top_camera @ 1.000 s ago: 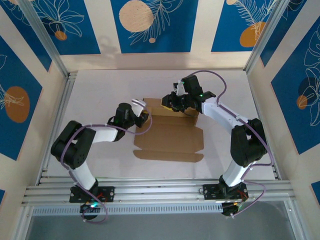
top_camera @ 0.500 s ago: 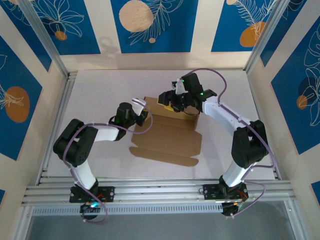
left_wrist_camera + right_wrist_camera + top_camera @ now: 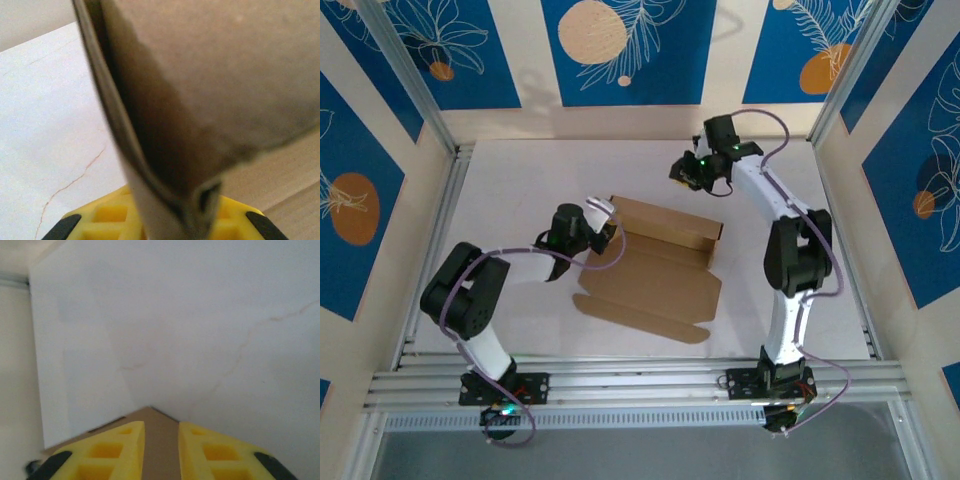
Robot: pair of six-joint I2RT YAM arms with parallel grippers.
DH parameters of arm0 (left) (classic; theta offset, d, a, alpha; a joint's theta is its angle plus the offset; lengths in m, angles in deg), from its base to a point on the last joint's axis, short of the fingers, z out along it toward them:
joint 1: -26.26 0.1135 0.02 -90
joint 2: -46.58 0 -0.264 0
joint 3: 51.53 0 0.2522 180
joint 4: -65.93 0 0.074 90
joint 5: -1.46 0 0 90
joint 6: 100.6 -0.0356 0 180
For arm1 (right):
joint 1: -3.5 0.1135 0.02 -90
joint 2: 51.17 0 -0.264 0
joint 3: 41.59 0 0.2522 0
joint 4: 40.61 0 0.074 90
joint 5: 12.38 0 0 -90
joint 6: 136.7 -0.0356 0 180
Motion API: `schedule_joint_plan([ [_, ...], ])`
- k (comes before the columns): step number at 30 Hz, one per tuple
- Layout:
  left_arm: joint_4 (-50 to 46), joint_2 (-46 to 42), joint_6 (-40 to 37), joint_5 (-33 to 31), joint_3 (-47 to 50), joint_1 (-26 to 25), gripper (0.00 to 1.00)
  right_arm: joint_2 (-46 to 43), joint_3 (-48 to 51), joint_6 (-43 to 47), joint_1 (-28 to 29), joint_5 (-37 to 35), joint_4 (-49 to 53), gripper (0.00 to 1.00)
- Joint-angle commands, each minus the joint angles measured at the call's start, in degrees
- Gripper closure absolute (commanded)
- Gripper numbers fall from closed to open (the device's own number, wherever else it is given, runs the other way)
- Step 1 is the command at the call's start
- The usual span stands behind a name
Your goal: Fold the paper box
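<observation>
Left gripper (image 3: pixel 607 234): jaws clenched on upright left flap of paper box (image 3: pixel 655 285); left wrist view has cardboard pinched between yellow fingers (image 3: pixel 107 220).
Right gripper (image 3: pixel 686 172): jaws narrowly parted, grasping nothing, above counter (image 3: pixel 520 180) just past box's far edge.
Box lies mid-counter, back wall raised, front panel flat.

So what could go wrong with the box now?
Only the left gripper holds the box, by one edge, so the cardboard could slip out or crease there. The right gripper is off the box, so the raised back wall might flop flat.
</observation>
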Motion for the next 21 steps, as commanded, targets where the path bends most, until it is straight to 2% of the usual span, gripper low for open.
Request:
schedule_joint_plan([
  [1, -0.9, -0.4, -1.5, 1.4, -2.8, 0.8, 0.82, 4.9, -1.7, 6.5, -1.8, 21.7, -0.6, 0.75],
  [5, -1.3, 2.1, -0.9, 1.9, -5.5, 1.1, 0.82, 12.4, -5.9, 9.5, -0.3, 36.7, 2.0, 0.7],
  [9, -1.7, 3.9, 0.5, 1.7, -7.8, 1.3, 0.83, 14.5, -4.8, 10.1, 2.3, 37.3, 1.5, 0.7],
  [13, -2.5, 5.1, 0.9, 0.2, -9.2, 1.3, 0.83, 13.8, -0.6, 6.8, 4.1, 36.5, -3.5, 0.71],
  [21, -2.5, 6.6, 2.0, -7.8, -9.9, 1.3, 0.83, 11.5, 4.0, 2.2, 6.6, 34.0, -8.6, 0.72],
])
